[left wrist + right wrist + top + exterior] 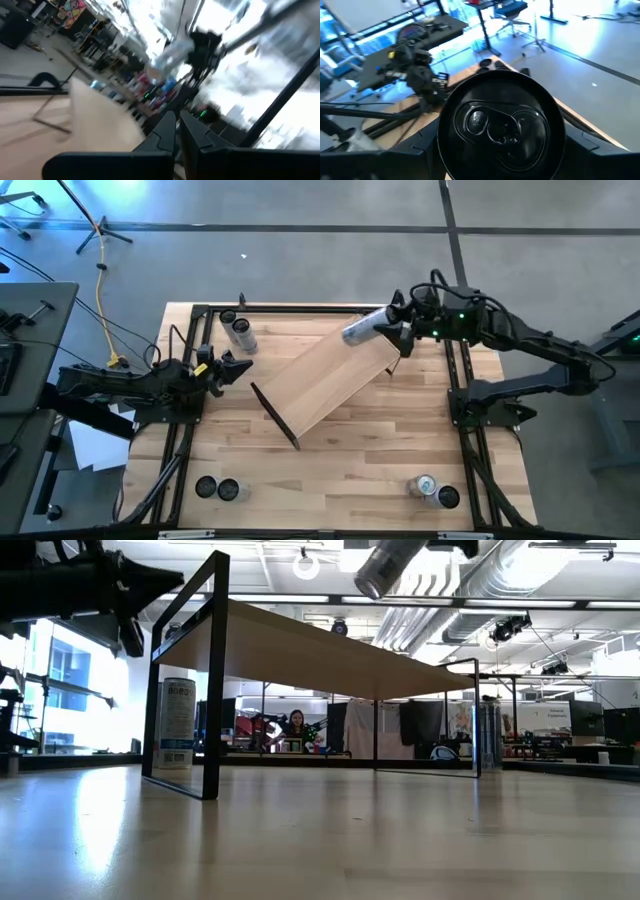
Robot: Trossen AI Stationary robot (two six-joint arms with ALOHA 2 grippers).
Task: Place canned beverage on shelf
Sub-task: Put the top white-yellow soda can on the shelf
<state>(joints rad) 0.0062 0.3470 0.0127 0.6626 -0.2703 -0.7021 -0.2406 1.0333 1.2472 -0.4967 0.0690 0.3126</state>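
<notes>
Can (362, 329) in right tool (392, 325) overhangs shelf (325, 380) edge.

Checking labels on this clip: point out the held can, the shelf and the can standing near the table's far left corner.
held can (361, 328), high view, its silver side.
shelf (325, 380), high view, bare middle of the board.
standing can (241, 335), high view, its side.

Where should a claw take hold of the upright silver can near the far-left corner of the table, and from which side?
Grip the upright silver can around the middle of its round side wall, coming level from the left claw nearby. It stands with another can beside the black frame, but the wall facing the pale wood shelf is free.
</notes>
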